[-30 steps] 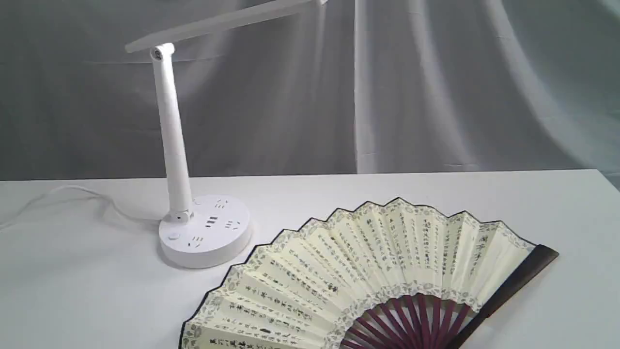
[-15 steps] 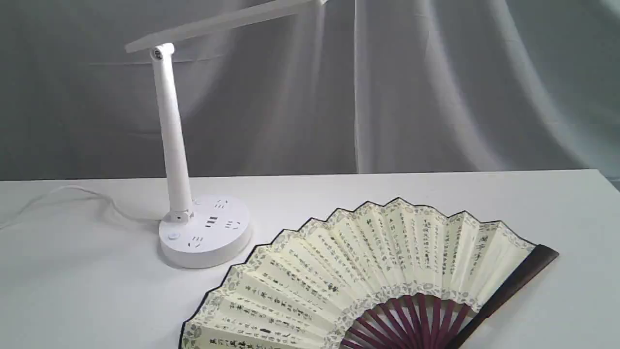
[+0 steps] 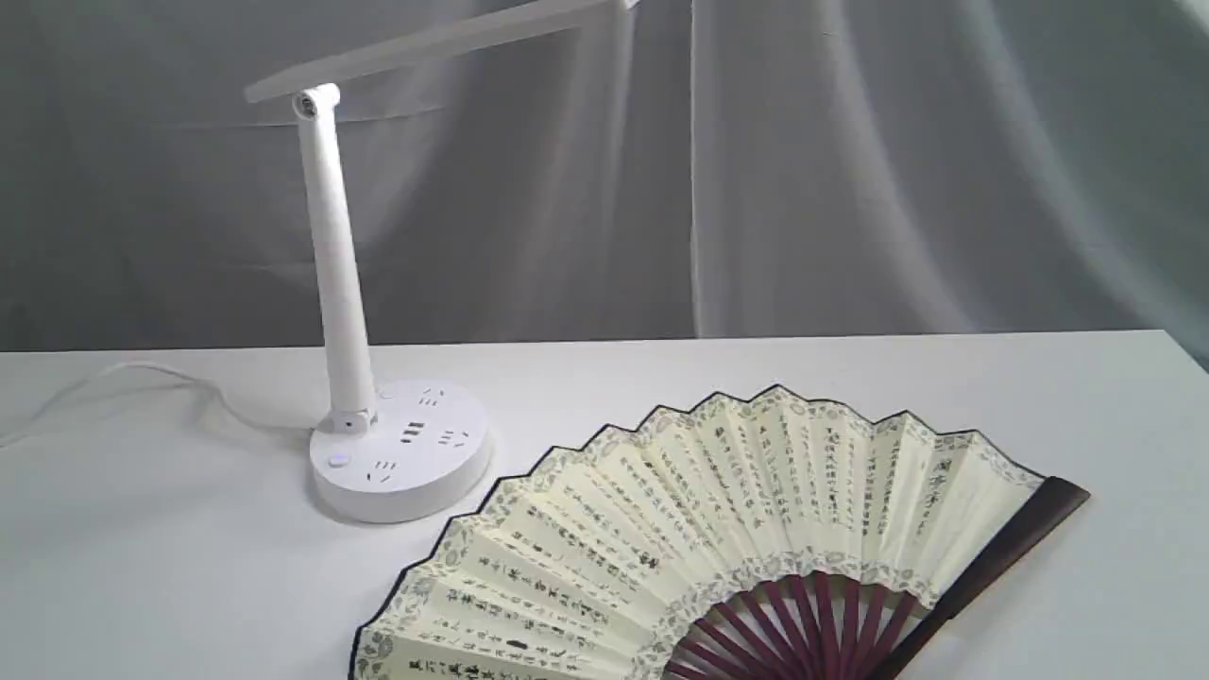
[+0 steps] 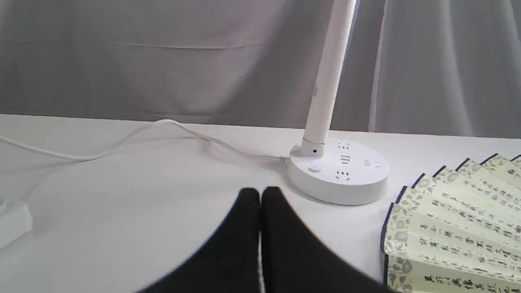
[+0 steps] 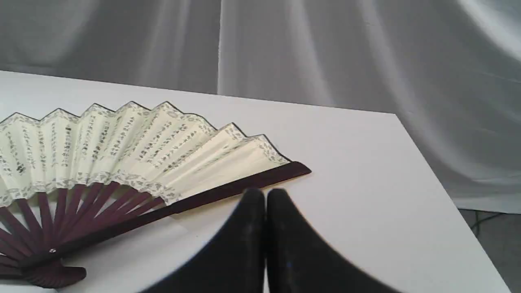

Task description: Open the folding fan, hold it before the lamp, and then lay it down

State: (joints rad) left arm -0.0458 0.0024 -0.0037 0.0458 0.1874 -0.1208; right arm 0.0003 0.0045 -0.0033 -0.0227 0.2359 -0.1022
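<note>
White table [image 3: 661, 364]: lamp [image 3: 336, 283], folding fan [image 3: 718, 501]

A grey draped fabric backdrop [image 3: 897, 170] is hung behind the scene in soft folds, and a pale vertical seam [image 3: 694, 189] is seen in it. A plain white flat tabletop [image 3: 614, 368] is set before it. Cloth and table are lit softly and evenly. Past the table's edge, a strip of dark grey floor [image 5: 498, 248] is glimpsed.
</note>
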